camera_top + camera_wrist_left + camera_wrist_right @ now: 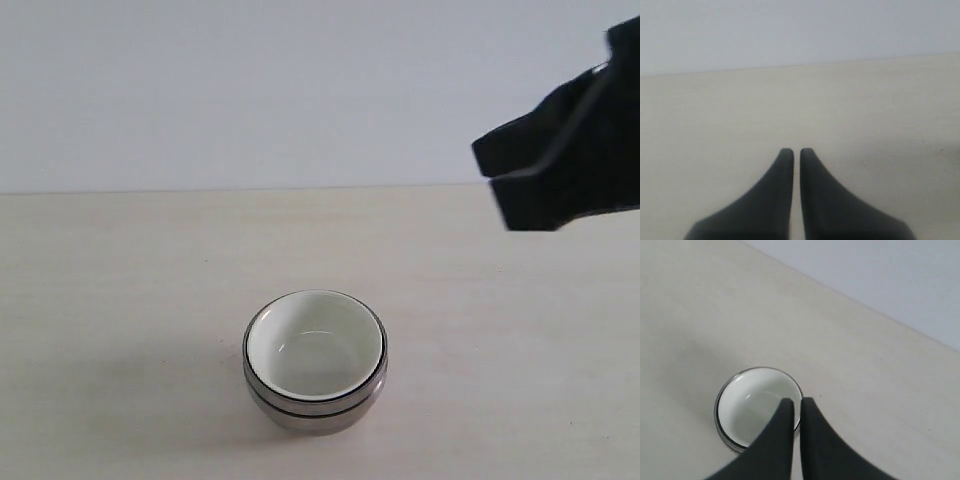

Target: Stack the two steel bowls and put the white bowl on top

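Looks basically done to me — the white bowl sits nested in the two steel bowls near the table's front edge, and the right gripper and left gripper are both pinched together, holding nothing.

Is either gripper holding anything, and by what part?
Nothing. Left gripper and right gripper are shut and empty; the white bowl sits free in the steel bowls.

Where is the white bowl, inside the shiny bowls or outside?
Inside. The white bowl sits upright, nested in the steel bowls, whose rims ring it. It looks empty.
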